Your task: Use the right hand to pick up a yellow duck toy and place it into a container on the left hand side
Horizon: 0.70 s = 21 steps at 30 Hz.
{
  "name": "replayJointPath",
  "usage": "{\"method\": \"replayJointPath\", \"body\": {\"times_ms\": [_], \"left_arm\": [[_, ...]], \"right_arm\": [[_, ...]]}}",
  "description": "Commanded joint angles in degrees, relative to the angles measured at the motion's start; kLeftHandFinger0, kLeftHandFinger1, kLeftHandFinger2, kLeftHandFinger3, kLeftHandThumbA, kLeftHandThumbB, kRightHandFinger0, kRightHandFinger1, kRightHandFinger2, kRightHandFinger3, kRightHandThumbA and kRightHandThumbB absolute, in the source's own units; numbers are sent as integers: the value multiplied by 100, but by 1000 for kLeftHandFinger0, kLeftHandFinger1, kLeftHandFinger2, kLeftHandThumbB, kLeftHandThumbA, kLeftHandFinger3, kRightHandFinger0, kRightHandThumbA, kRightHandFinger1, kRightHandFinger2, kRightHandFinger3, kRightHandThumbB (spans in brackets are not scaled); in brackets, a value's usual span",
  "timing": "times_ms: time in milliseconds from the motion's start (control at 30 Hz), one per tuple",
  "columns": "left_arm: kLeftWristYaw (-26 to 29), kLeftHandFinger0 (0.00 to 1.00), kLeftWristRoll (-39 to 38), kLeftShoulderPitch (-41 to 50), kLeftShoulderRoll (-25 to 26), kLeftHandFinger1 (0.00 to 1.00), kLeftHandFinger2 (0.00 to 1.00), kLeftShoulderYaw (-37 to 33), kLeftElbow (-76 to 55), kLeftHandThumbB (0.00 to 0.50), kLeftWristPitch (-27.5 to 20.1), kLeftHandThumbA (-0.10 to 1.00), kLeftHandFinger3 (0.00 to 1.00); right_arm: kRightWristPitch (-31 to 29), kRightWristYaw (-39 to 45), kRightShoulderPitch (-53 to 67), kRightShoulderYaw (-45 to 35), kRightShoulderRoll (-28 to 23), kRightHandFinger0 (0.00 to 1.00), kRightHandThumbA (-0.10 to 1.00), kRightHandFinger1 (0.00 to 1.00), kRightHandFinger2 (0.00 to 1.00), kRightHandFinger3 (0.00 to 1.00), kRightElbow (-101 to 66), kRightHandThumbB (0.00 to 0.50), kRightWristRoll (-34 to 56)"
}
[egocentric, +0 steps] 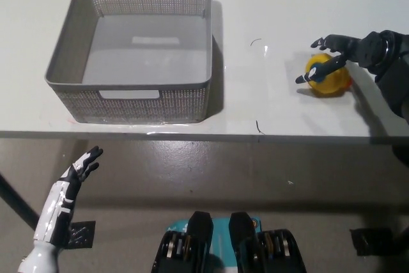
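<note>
- Two hands are showing in this view: the black right hand (342, 52) at the right of the frame and the white left hand (71, 180) at the lower left.
- The right hand is hovering over the yellow duck toy (328, 75), its fingers (314, 73) spread apart and draped across the top of the toy; it is touching or nearly touching it, and I cannot tell that it is gripping.
- The duck toy is sitting on the white table (268, 4) at the right of the frame, well apart from the container.
- The grey mesh basket (131, 100) is standing in the upper left of the frame, near the table's front edge, with nothing inside it.
- The left hand is hanging below the table's edge, over the floor, fingers apart and holding nothing.
- The tabletop is looking glossy, with a couple of small dark marks between basket and toy.
- A grey-brown floor (223, 177) is filling the lower half of the frame, with dark tape patches (82, 234) at the lower left and lower right.
</note>
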Motion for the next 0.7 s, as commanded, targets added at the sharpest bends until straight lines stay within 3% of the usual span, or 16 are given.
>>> {"method": "replayJointPath", "body": {"times_ms": [0,267,333,500,667], "left_arm": [[-22,1000,-102,-52,133,1000,1000,86,-110,139,-209,1000,1000],[-22,1000,-113,-30,170,1000,1000,126,-139,154,-194,1000,1000],[-30,1000,-152,-26,178,1000,1000,136,-123,159,-192,1000,1000],[-23,1000,-208,-3,185,1000,1000,165,-109,159,-228,1000,1000],[-37,1000,-231,14,198,1000,1000,161,-86,170,-279,1000,1000]], "right_arm": [[-99,-125,-329,123,-122,1000,979,1000,1000,1000,7,485,-98],[-8,-59,-255,167,-157,1000,971,1000,1000,1000,63,500,-37],[37,-91,-210,200,-119,1000,963,1000,1000,1000,79,473,-63],[6,-157,-30,161,-22,1000,915,1000,1000,1000,95,463,-1],[11,-189,118,282,61,1000,972,1000,1000,1000,123,477,-98]]}}
